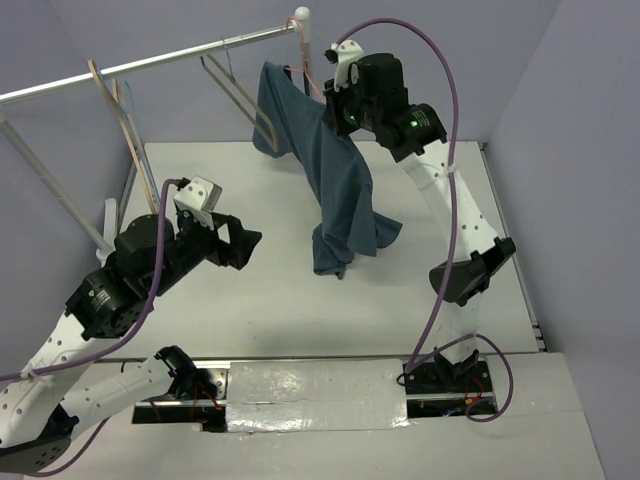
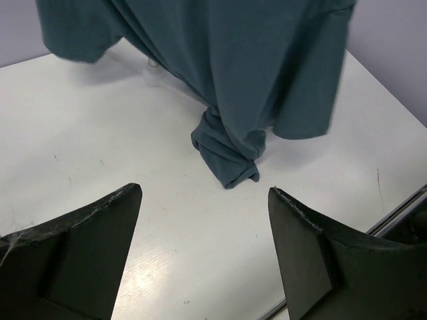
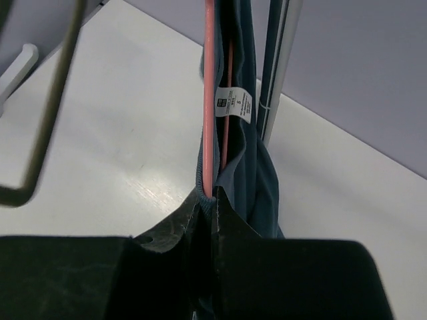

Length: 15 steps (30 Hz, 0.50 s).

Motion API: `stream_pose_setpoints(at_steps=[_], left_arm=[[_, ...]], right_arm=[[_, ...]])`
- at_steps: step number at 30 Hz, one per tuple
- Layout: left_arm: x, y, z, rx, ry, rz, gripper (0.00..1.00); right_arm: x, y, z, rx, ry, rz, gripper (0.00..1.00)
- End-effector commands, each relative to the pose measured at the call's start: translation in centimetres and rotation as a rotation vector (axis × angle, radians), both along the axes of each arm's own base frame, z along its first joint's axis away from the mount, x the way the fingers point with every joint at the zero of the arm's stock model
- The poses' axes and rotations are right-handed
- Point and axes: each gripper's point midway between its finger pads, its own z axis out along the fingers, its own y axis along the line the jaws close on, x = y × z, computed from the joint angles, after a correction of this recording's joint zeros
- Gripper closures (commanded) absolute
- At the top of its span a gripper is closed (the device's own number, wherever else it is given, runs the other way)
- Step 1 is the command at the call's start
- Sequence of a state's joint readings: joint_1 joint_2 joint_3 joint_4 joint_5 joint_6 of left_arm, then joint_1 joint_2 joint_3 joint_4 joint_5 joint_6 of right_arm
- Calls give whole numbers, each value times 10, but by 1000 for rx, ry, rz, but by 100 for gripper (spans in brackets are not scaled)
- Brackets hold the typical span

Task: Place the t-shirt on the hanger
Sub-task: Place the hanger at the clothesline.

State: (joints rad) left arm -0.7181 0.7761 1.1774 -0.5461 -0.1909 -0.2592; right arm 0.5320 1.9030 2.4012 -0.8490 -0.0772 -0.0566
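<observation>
Your t-shirt [image 1: 325, 165] is a limp slate-blue drape, creased along its length, with the white label [image 3: 233, 105] showing at the neck. It hangs high at the far side of the table [image 1: 250, 310], just under the end of the metal rail [image 1: 150, 62]. Its long axis drops steeply from there toward the arms' bases, neck up, with the bottom bunched in a small heap on the tabletop.

The hanger [image 3: 208, 80], a thin red-pink wire, runs inside the neck opening beside the label. In the right wrist view you can see two of its strands going down into the cloth.

Your right gripper [image 3: 212, 212] has its fingers pressed together on the shirt's neck edge, and the pink wire meets the pinch. Your left gripper [image 2: 203, 247] hovers high over the table with its fingers spread wide, holding nothing and facing the bunched end.

In the top view a grey-brown hanger [image 1: 240, 100] hangs from the rail just left of the shirt — pale wooden hangers [image 1: 120, 115] hang farther along.
</observation>
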Motion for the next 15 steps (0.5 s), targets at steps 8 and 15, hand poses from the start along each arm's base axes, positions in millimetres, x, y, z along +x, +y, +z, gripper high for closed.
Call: stream_pose_setpoints(at_steps=[8, 15], left_arm=[[-4, -9, 14, -49, -54, -61, 11], [-3, -13, 9, -49, -45, -71, 11]], right_arm=[[43, 20, 60, 190, -255, -41, 100], [59, 36, 33, 196, -243, -17, 100]])
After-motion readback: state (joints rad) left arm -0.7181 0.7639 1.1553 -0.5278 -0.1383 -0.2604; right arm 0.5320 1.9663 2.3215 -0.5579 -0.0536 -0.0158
